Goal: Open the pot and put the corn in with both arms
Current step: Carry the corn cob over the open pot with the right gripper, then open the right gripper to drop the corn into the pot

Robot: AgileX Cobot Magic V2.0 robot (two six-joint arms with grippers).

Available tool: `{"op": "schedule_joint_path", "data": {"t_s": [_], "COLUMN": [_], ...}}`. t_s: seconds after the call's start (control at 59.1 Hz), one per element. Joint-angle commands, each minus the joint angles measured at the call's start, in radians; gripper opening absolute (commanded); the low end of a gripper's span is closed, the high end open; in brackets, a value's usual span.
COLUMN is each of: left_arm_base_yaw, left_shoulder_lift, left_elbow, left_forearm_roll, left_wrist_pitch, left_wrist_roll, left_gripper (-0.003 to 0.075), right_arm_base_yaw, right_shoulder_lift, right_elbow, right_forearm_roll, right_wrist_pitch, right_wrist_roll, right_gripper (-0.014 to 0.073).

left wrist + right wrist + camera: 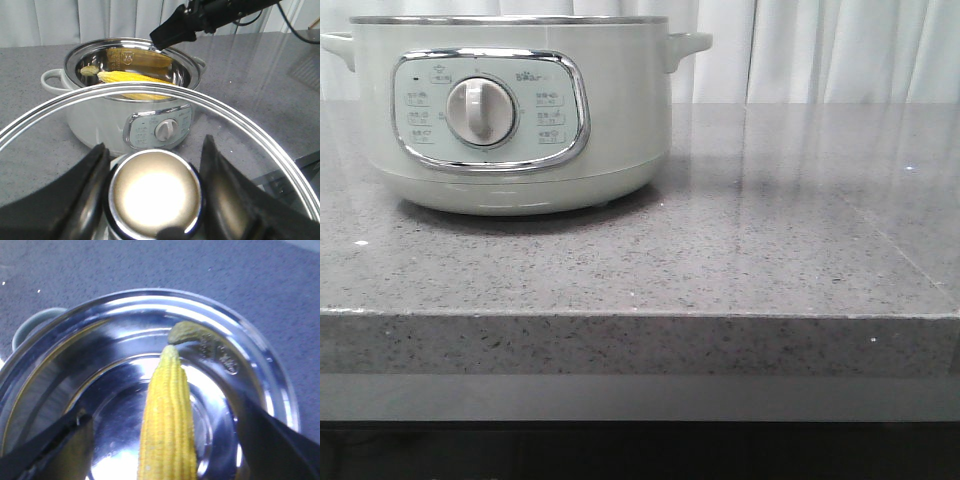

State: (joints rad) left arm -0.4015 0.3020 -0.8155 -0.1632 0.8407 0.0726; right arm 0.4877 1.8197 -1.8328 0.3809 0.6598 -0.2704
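Two arms are at work over the pot [515, 110], which sits at the upper left of the front view on the speckled grey counter [740, 250], dial facing the camera, white curtain [820, 50] behind. From the left wrist view, the left gripper [152, 195] is clamped on the shiny knob [154, 192] of the glass lid [240, 125], a black finger [85, 195] pressed on either side, and the lid fills the lower half of that frame, lifted clear of the pot, which stands open in the upper middle. Up at the top of that frame the right arm [200, 20] reaches in over the pot's far rim. And the corn [167, 420] is inside! The right wrist view shows it lying in the steel bowl, at the bottom centre of the frame, pale tip toward the bowl wall. The right gripper [167, 440] has its jaws spread wide, one dark finger [50, 445] at each lower corner, both clear of the cob. Whether the corn rests flat on the base I cannot tell.
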Motion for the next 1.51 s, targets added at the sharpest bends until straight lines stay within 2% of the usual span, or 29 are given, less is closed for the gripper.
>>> {"op": "schedule_joint_path", "data": {"t_s": [0.0, 0.186, 0.338, 0.457, 0.897, 1.049, 1.269, 1.371, 1.421, 1.489], "left_arm_base_yaw": [-0.003, -0.003, -0.003, -0.003, -0.003, -0.003, -0.003, -0.003, -0.003, -0.003], "left_shoulder_lift": [0.009, 0.009, 0.009, 0.009, 0.009, 0.009, 0.009, 0.009, 0.009, 0.009], "left_elbow": [-0.034, -0.034, -0.034, -0.034, -0.034, -0.034, -0.034, -0.034, -0.034, -0.034], "left_forearm_roll": [-0.026, -0.026, -0.026, -0.026, -0.026, -0.026, -0.026, -0.026, -0.026, -0.026], "left_wrist_pitch": [-0.156, -0.158, -0.158, -0.158, -0.158, -0.158, -0.158, -0.158, -0.158, -0.158], "left_wrist_roll": [0.003, 0.003, 0.003, 0.003, 0.003, 0.003, 0.003, 0.003, 0.003, 0.003], "left_gripper": [0.0113, 0.0113, 0.0113, 0.0113, 0.0113, 0.0113, 0.0113, 0.0113, 0.0113, 0.0113], "right_arm_base_yaw": [-0.043, -0.115, -0.147, -0.148, -0.148, -0.148, -0.148, -0.148, -0.148, -0.148], "right_shoulder_lift": [-0.103, -0.192, -0.303, -0.413, -0.916, -1.115, -1.340, -1.425, -1.464, -1.517], "right_elbow": [-0.035, -0.026, 0.058, 0.193, 0.798, 0.992, 1.186, 1.246, 1.267, 1.288], "right_forearm_roll": [0.008, -0.034, -0.111, -0.158, -0.159, -0.159, -0.159, -0.159, -0.159, -0.159], "right_wrist_pitch": [-0.040, -0.004, -0.041, -0.103, -0.363, -0.394, -0.390, -0.381, -0.374, -0.367], "right_wrist_roll": [-0.009, -0.009, -0.009, -0.009, -0.009, -0.009, -0.009, -0.009, -0.009, -0.009], "right_gripper": [0.0601, 0.0601, 0.0601, 0.0601, 0.0601, 0.0601, 0.0597, 0.0503, 0.0414, 0.0249]}}
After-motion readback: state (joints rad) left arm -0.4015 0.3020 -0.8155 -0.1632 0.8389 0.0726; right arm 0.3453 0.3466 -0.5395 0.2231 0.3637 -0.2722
